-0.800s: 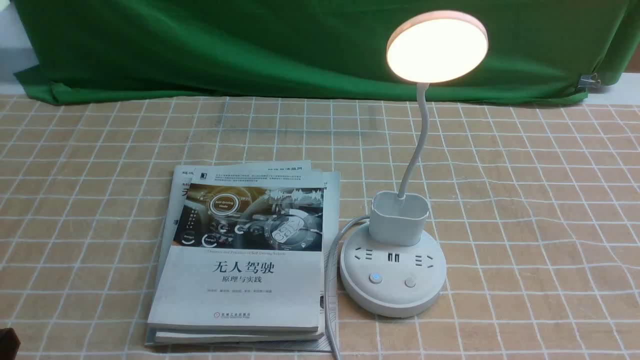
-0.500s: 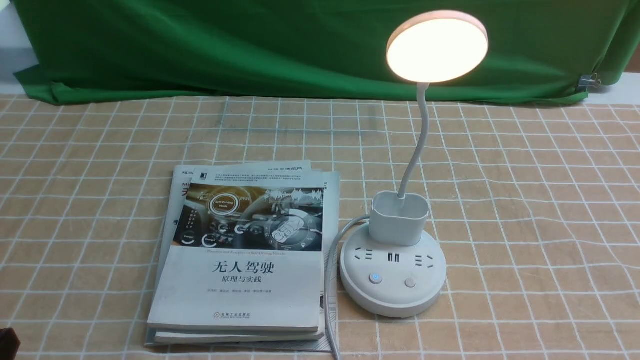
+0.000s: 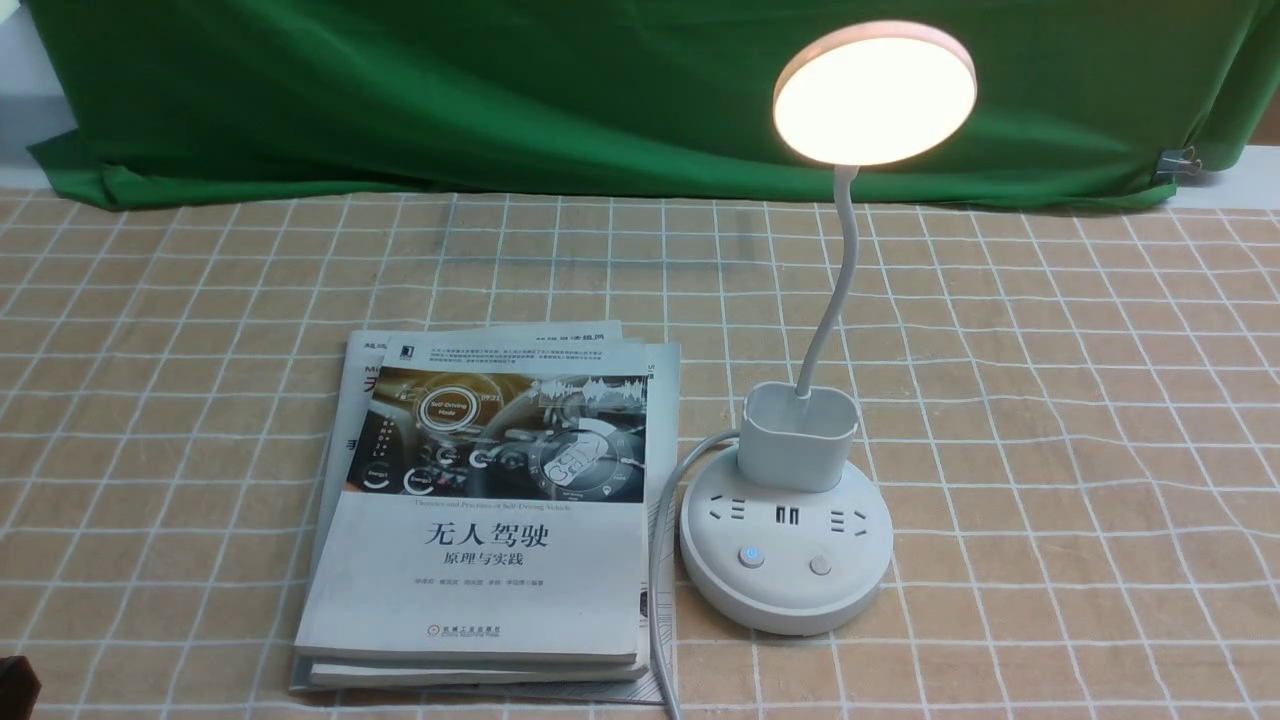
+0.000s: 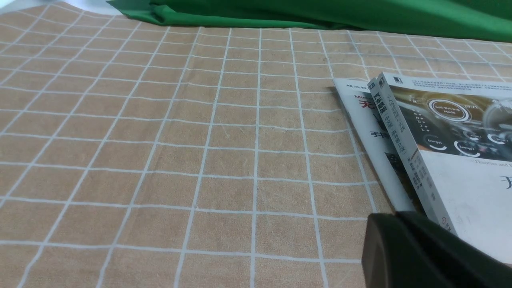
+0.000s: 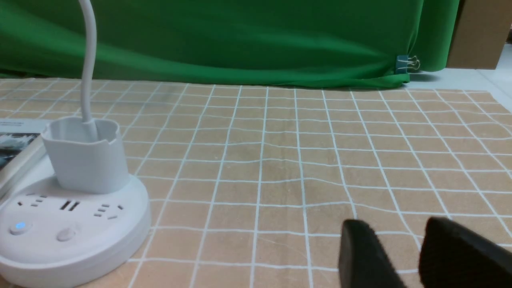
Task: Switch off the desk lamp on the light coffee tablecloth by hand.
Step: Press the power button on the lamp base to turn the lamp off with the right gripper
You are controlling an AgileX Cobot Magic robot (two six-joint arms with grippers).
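The white desk lamp (image 3: 785, 560) stands on the light coffee tablecloth (image 3: 1050, 400), right of centre, its disc head (image 3: 873, 92) glowing. A blue-lit button (image 3: 750, 556) and a plain one (image 3: 820, 565) sit on the base's front. In the right wrist view the lamp (image 5: 72, 224) is off to one side. My right gripper (image 5: 396, 228), the hand, hovers open over bare tablecloth (image 5: 300, 160), apart from the lamp and holding nothing. My left gripper (image 4: 400, 240) looks shut and empty, low over the tablecloth (image 4: 160, 140) beside the books.
A stack of books (image 3: 490, 510) lies just left of the lamp, seen close in the left wrist view as books (image 4: 452, 160). The lamp's white cable (image 3: 660, 560) runs between books and base toward the front edge. A green backdrop cloth (image 3: 500, 90) hangs behind, clipped (image 3: 1180, 160) at the right.
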